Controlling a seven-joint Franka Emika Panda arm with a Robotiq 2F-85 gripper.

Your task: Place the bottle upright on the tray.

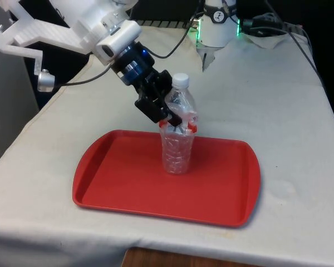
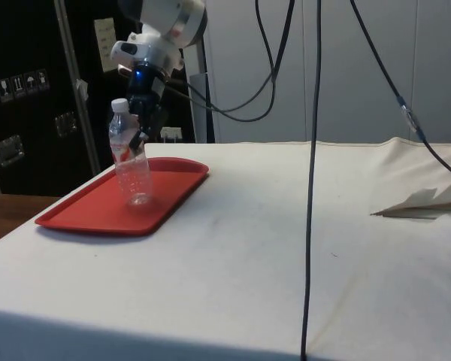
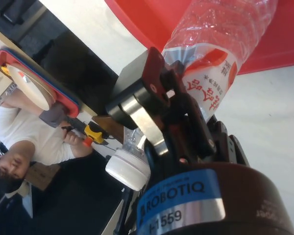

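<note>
Bottle standing on the tray, ready for release.
My gripper [image 1: 172, 118] clamps the bottle [image 1: 178, 146] at its label, base on the red tray [image 1: 117, 183]; I'd level it, then open slowly.

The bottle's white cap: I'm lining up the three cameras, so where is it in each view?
Front view: cap above the red tray, beside the gripper.
Side view: cap below the arm's wrist.
Wrist view: cap beside the gripper body.
Shared landmark: the red tray.
</note>
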